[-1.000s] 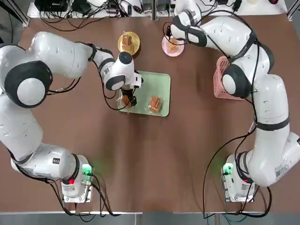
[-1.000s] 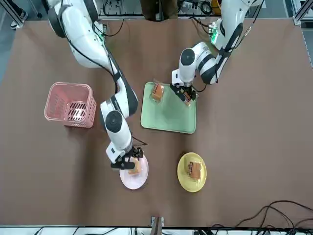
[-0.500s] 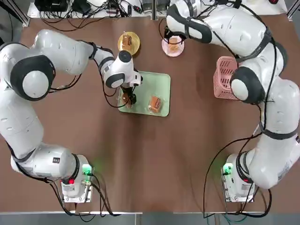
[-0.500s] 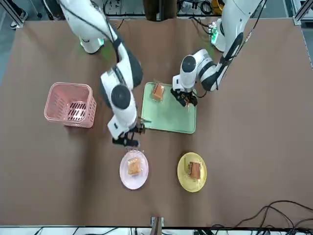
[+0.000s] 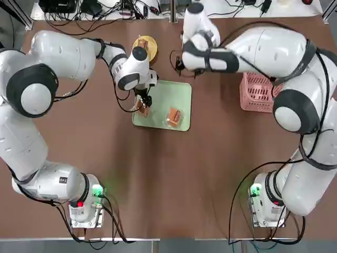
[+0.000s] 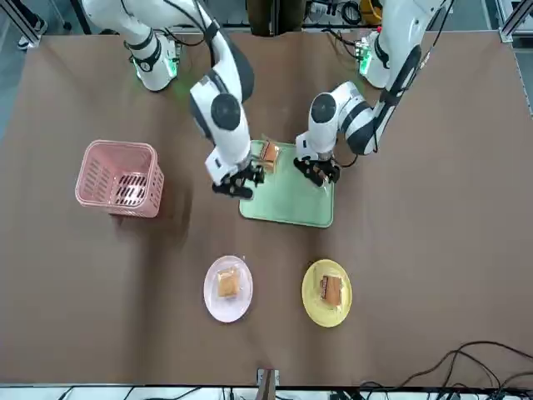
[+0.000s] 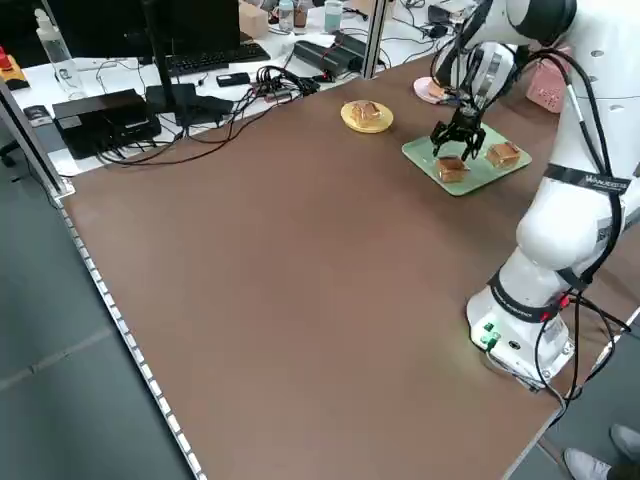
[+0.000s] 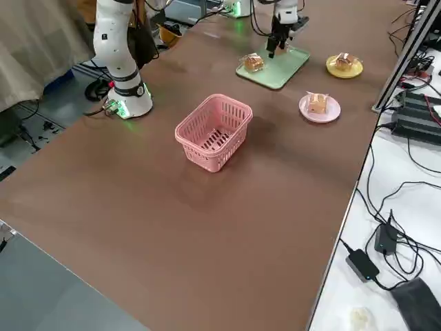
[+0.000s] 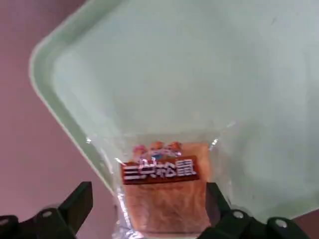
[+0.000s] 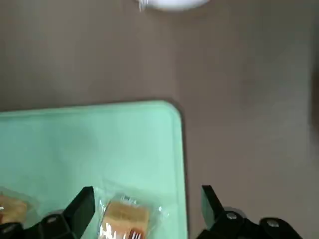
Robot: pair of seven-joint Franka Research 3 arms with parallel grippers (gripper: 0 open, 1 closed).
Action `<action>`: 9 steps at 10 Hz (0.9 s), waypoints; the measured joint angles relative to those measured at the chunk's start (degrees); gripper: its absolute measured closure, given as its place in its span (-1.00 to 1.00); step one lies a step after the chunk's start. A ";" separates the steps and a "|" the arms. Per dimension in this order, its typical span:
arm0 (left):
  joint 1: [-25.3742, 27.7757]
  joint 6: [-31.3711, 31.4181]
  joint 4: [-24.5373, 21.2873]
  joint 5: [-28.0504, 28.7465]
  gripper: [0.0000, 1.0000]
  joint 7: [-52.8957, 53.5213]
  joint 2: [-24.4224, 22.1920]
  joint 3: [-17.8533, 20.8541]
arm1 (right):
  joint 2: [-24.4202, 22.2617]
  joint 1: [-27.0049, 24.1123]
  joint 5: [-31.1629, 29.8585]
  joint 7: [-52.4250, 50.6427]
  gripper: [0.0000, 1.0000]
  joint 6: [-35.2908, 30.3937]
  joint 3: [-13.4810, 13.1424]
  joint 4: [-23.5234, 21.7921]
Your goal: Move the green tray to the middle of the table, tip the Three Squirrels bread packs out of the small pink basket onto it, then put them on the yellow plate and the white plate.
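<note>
Table [image 6: 433, 275] of brown laminate carries the green tray [image 6: 291, 204] at its middle, with two Three Squirrels bread packs on it: one [image 5: 174, 116] near the tray's right end as seen from above, another [image 9: 164, 199] at its left edge. The small pink basket [image 6: 121, 177] stands upright and well apart on my right side. Beyond the tray, the yellow plate [image 6: 312, 304] and the white plate [image 6: 208, 296] each hold one pack. My left gripper [image 9: 149, 211] hangs over the left-edge pack, jaws spread wide to either side of it, holding nothing. My right gripper [image 6: 237, 183] hovers at the tray's far right corner, jaws wide open and empty.
</note>
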 joint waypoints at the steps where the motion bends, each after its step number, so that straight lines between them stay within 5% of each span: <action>1: -0.04 -0.46 0.06 0.00 -1.00 -0.03 -0.12 0.00 | -0.51 2.29 0.21 3.92 -0.91 3.35 0.03 -3.30; 3: -0.21 -0.55 -0.15 0.00 -1.00 -0.21 1.45 0.00 | -0.61 5.87 0.29 10.83 -0.94 8.35 0.06 -7.46; 9: -0.94 1.37 0.63 0.00 -1.00 -3.95 6.61 -0.12 | 1.20 10.85 0.36 17.54 -0.96 11.08 0.03 -9.69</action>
